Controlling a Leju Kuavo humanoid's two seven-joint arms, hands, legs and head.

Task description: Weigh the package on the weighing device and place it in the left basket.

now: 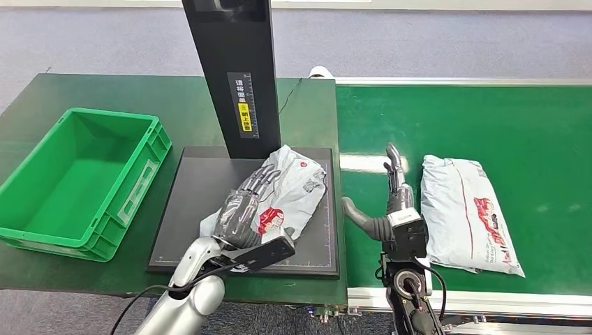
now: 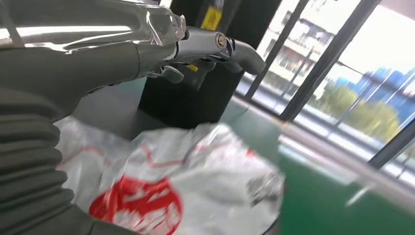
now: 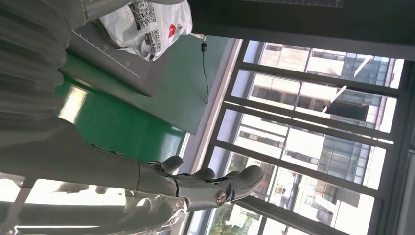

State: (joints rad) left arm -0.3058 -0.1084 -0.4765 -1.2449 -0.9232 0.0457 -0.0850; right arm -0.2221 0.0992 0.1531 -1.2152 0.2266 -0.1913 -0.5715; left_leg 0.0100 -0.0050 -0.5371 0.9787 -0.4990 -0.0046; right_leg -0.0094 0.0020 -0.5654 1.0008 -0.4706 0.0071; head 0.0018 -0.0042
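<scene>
A white package (image 1: 299,187) with red print and QR codes lies crumpled on the black weighing plate (image 1: 187,209), in front of the black column (image 1: 234,70). My left hand (image 1: 244,206) lies over the package's near left part with its fingers stretched out. In the left wrist view the fingers (image 2: 210,45) hover straight above the package (image 2: 195,181) and do not grip it. My right hand (image 1: 392,202) stands open above the green belt, between the plate and a second white package (image 1: 464,213), holding nothing. The right wrist view shows the first package (image 3: 147,24) on the plate's corner.
The green basket (image 1: 42,230) stands left of the weighing plate on the dark green table and holds nothing. The green conveyor belt (image 1: 489,118) fills the right side, with a metal rail along its near edge. The column rises at the plate's far side.
</scene>
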